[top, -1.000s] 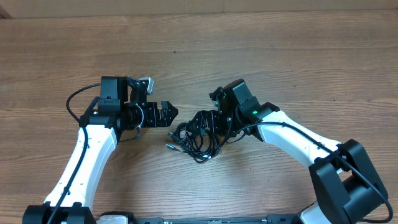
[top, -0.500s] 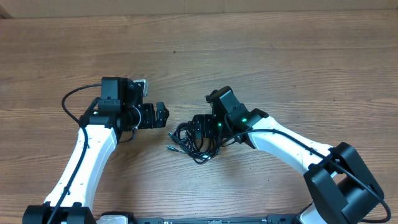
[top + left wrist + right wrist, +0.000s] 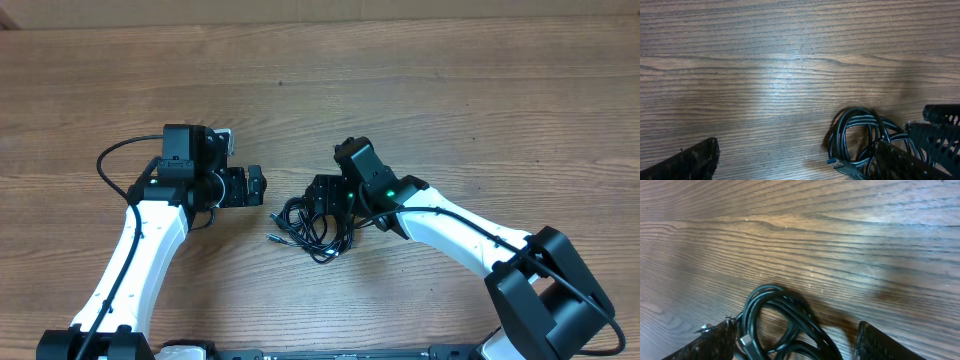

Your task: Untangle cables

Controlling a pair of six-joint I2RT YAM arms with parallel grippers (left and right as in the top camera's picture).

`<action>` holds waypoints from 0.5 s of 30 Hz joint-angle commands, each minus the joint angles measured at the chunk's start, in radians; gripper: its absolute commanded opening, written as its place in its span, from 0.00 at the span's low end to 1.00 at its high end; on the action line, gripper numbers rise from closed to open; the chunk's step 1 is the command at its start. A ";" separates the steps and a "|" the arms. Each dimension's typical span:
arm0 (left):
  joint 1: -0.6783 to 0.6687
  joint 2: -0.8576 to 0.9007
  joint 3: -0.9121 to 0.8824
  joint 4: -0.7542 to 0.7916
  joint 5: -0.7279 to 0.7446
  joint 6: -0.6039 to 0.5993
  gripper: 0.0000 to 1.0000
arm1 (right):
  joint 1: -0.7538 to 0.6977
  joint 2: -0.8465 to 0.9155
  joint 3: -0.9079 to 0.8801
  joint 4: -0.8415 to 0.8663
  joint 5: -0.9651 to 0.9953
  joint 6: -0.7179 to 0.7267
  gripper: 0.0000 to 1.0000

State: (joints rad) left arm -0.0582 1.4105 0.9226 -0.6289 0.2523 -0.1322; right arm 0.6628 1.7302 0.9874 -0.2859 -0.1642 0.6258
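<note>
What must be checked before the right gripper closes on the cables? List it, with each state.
1. Right gripper open: ok, fingers wide apart.
2. Cables between its fingers: ok, a loop shows in the gap.
3. Left gripper open: ok.
4. Left gripper centred on the cables: not ok, they sit by one finger and most of the gap is over bare table.
5. Grippers clear of each other: ok, a gap shows overhead.
6. Which strand is free to pull: cannot tell, they are knotted.
</note>
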 commanded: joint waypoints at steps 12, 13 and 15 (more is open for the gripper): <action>0.005 0.009 0.002 0.001 -0.009 -0.003 1.00 | 0.090 0.109 0.014 0.080 0.060 -0.005 0.52; 0.005 0.009 0.002 0.001 -0.009 -0.003 1.00 | 0.096 0.113 0.014 0.080 0.071 -0.005 0.43; 0.005 0.009 0.002 0.001 -0.009 -0.003 1.00 | 0.097 0.113 0.014 0.080 0.071 -0.005 0.28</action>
State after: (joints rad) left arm -0.0582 1.4105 0.9226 -0.6289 0.2493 -0.1322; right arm 0.7471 1.8263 0.9878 -0.2092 -0.1169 0.6281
